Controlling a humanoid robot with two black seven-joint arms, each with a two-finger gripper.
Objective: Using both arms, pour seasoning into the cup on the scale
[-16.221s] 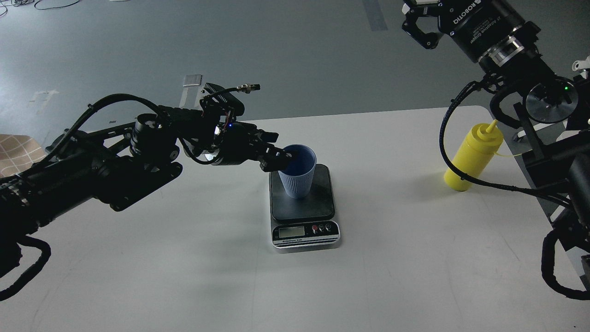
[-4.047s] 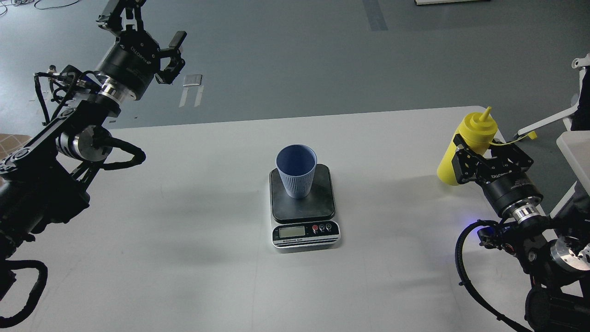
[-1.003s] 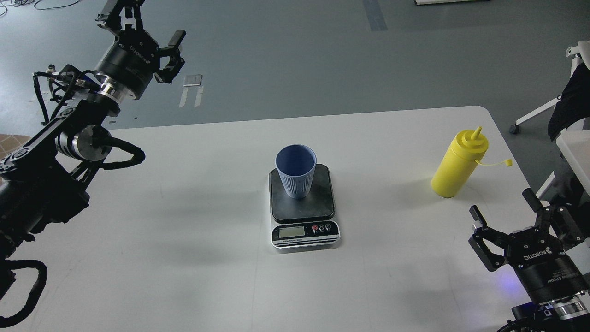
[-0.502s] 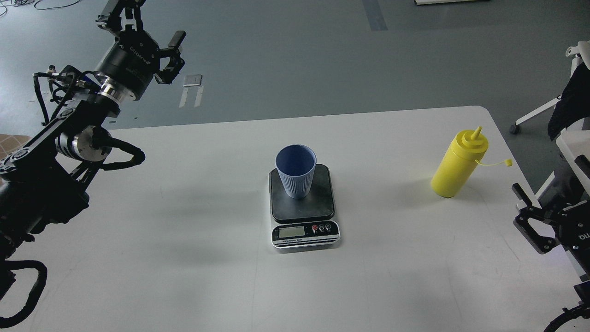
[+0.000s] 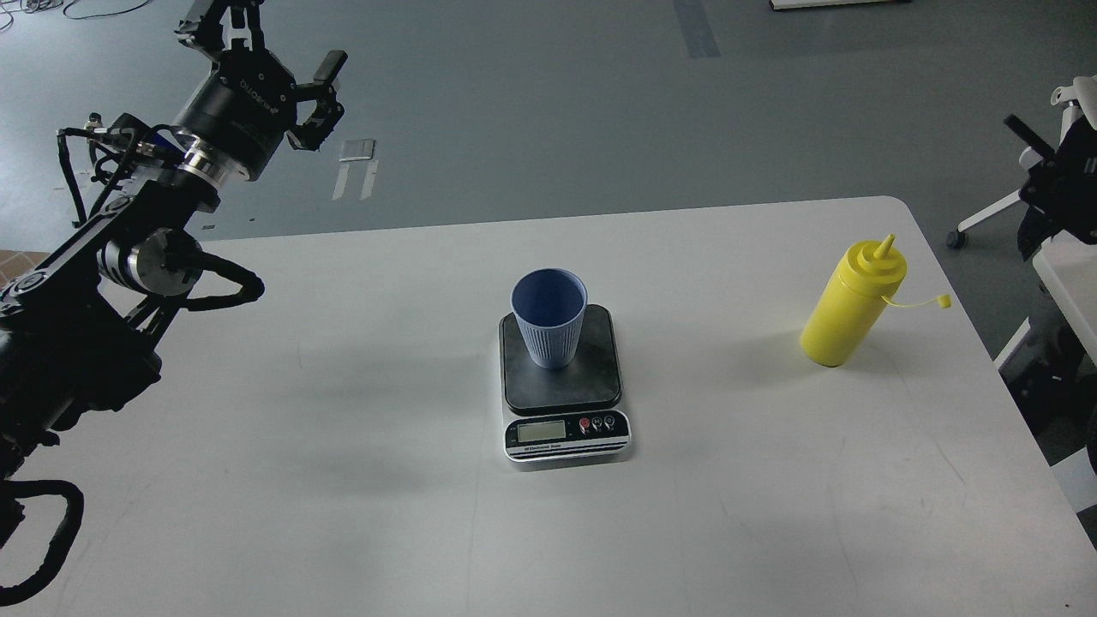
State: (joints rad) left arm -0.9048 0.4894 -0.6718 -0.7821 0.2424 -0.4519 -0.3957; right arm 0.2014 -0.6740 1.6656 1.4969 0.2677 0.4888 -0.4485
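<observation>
Cup (image 5: pixel 549 318) set on scale (image 5: pixel 562 381), seasoning (image 5: pixel 850 303) upright and ungrasped well right of it, far from the raised spread-fingered left gripper (image 5: pixel 267 38), pour still undone; right gripper, high above the table half a second ago, now probably the dark shape at the right edge, jaw state unclear

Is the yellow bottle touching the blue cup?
Apart. The head view shows bare white table between the yellow squeeze bottle and the ribbed blue cup.
</observation>
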